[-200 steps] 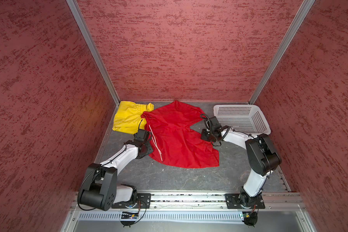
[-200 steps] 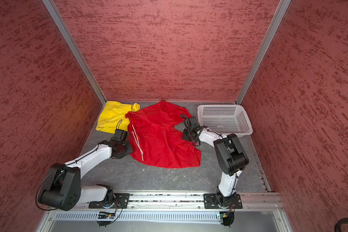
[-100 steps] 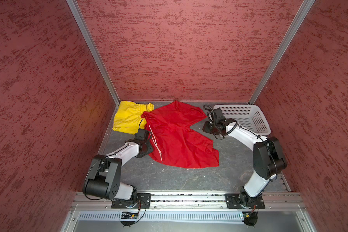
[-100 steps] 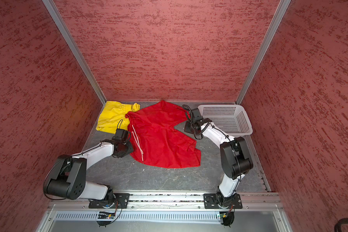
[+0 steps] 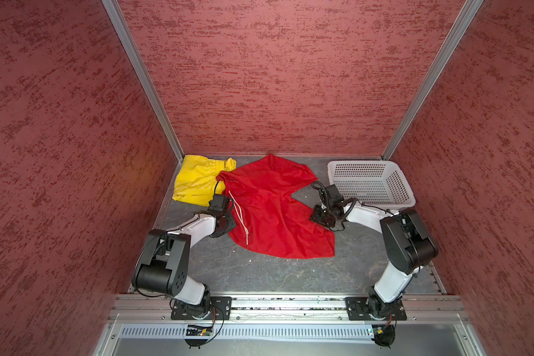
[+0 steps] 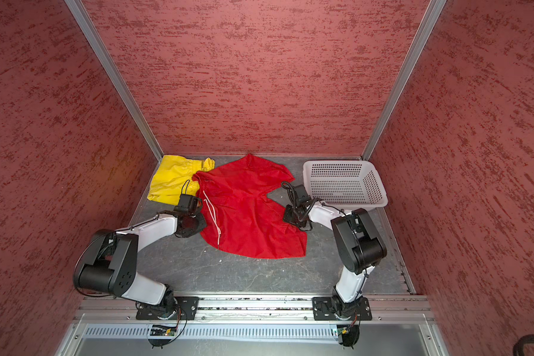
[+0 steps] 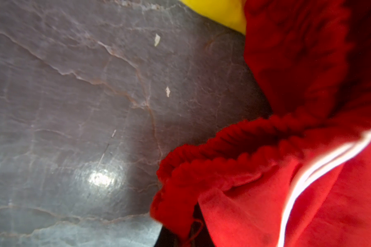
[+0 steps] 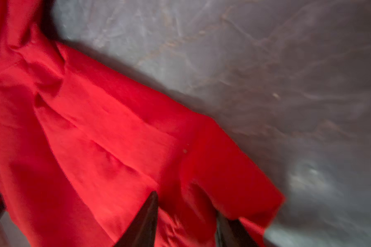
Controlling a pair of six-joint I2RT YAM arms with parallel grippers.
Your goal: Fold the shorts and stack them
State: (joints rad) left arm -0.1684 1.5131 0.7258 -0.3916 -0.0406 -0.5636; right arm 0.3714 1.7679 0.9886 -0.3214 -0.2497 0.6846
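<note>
Both at red shorts [image 5: 269, 212]: left jaws clamp waistband [image 7: 201, 154], right jaws apart over hem [image 8: 240, 154]

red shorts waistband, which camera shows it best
The left wrist view: the red shorts' gathered waistband fills it close up, ruffles and white drawstring plain. In both top views it is only a thin edge on the shorts' left side. The right wrist view shows smooth red cloth, no waistband.

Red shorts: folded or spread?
Spread. The red shorts lie opened out flat, both legs splayed apart and the white drawstring exposed; no fold crosses them.
</note>
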